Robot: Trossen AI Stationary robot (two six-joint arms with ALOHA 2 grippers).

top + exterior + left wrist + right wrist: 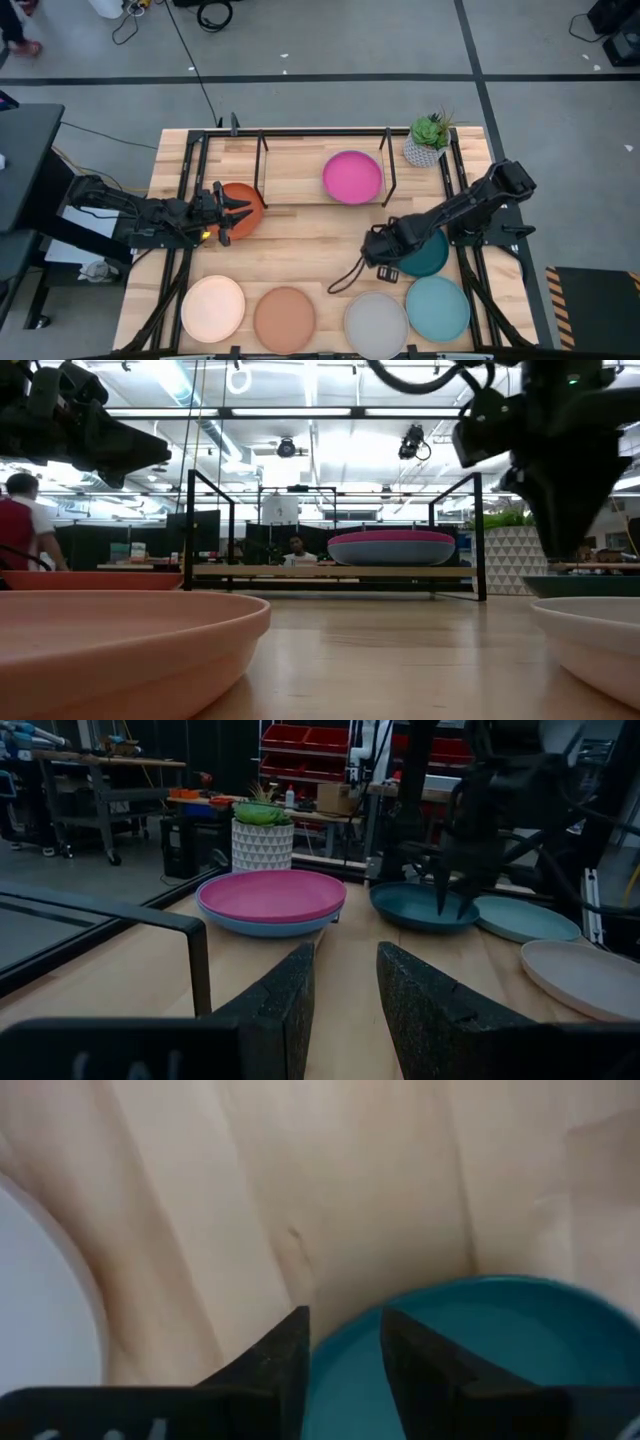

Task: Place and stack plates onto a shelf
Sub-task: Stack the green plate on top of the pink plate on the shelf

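Plates are stacking up: magenta plate (352,176) is sitting atop blue on the shelf (300,165); right gripper (385,259), jaws narrowly parted, is straddling the dark teal plate (428,256); six remaining.

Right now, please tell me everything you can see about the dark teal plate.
The dark teal plate is round, shallow and matte, with a low raised rim. It lies flat on the table, right side, just behind the light teal plate. The right gripper hangs over its left edge, fingers slightly apart, straddling the rim; contact cannot be told.
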